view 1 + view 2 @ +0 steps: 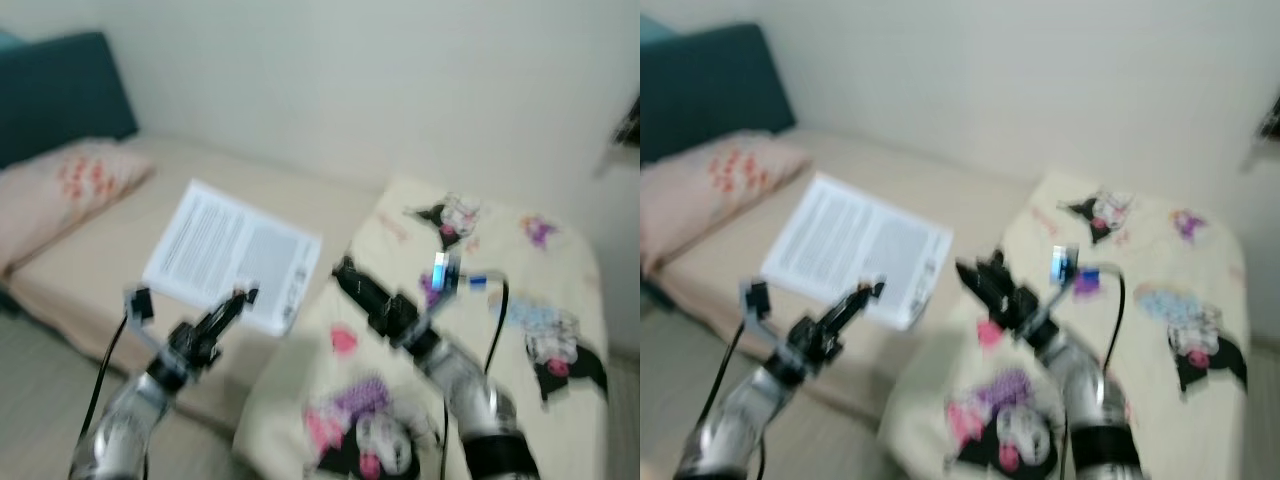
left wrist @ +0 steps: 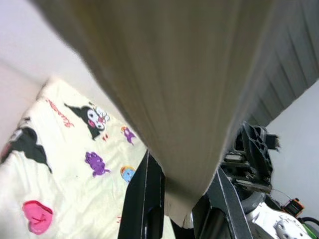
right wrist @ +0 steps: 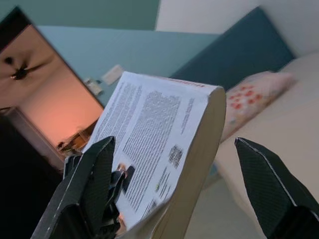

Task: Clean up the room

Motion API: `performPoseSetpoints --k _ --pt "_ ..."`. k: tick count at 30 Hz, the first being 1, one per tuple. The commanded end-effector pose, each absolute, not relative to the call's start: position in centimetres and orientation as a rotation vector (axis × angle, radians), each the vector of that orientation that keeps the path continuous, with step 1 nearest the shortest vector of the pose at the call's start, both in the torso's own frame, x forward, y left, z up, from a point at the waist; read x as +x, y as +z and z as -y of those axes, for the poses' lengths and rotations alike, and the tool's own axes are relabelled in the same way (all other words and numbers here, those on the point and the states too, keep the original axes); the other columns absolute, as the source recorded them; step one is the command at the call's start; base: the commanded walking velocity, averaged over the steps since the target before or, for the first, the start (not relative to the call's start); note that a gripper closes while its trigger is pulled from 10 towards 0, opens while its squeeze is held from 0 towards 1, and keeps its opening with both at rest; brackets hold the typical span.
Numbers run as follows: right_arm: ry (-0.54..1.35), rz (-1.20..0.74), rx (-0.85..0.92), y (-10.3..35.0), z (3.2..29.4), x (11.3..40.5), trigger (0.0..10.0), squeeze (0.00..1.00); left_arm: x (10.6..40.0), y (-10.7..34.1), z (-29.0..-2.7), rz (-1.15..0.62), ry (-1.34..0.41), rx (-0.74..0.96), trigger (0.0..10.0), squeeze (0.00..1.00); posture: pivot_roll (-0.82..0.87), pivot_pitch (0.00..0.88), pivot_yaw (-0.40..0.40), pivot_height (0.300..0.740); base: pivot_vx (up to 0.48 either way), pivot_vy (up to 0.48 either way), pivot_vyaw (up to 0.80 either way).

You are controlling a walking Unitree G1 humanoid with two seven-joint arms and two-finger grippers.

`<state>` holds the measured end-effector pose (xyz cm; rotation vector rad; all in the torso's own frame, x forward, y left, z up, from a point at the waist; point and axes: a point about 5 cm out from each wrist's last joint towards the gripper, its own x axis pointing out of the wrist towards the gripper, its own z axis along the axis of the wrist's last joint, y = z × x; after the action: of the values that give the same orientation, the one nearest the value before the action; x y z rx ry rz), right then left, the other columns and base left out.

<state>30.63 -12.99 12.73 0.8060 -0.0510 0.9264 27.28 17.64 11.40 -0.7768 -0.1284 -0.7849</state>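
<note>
— What lies around you in the head views?

— A blurred bed (image 1: 90, 270) at left, pillow (image 1: 60, 190) upper left, blanket (image 1: 520, 330) at right. My left gripper (image 1: 237, 297) clamps the book (image 1: 232, 252) at centre, by its lower edge.

— And the wrists?

— In the left wrist view, the book's edge sits pinched between my fingers (image 2: 147, 199). In the right wrist view, my right gripper (image 3: 192, 186) stands spread wide, the book between the tips, apart from both.

Book (image 1: 235, 255): thick white paperback, back cover up, printed with dense black text and a small QR code. Held above the beige bed (image 1: 90, 260), tilted, its near edge gripped between the left gripper's (image 1: 243, 297) fingers.
</note>
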Motion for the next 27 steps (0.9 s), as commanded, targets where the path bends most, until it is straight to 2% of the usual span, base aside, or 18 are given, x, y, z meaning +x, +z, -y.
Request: performPoseSetpoints --k 1,6,10,23,24,27 --pt "0.975 0.066 0.84 13.4 12.5 30.4 10.0 0.0 27.2 13.1 -17.4 0.185 -0.859 -0.758 10.0 0.0 -0.04 0.0 -0.055 0.74 0.0 0.0 0.76" --pt "1.035 0.036 0.855 13.8 12.3 29.8 10.0 0.0 26.1 15.9 -16.8 0.233 -1.026 -0.732 10.0 0.0 -0.04 0.0 -0.054 0.74 0.0 0.0 0.75" --pt "1.037 0.01 0.866 13.9 12.3 29.6 10.0 0.0 25.7 16.4 -16.7 0.235 -1.059 -0.728 10.0 0.0 -0.04 0.0 -0.054 0.74 0.0 0.0 0.7" --pt "1.191 -0.026 0.853 15.1 11.3 27.9 10.0 0.0 24.0 16.0 -15.2 0.141 -1.206 -0.732 10.0 0.0 -0.04 0.0 -0.048 0.74 0.0 0.0 0.0" --pt "1.182 -0.018 0.855 15.2 11.4 27.9 0.0 0.0 24.0 15.9 -15.1 0.135 -1.206 -0.734 10.0 0.0 -0.04 0.0 -0.047 0.74 0.0 0.0 0.0" --pt "1.176 -0.008 0.861 15.4 11.5 28.0 0.0 0.0 24.1 15.7 -15.0 0.128 -1.198 -0.729 10.0 0.0 -0.04 0.0 -0.046 0.74 0.0 0.0 0.0"
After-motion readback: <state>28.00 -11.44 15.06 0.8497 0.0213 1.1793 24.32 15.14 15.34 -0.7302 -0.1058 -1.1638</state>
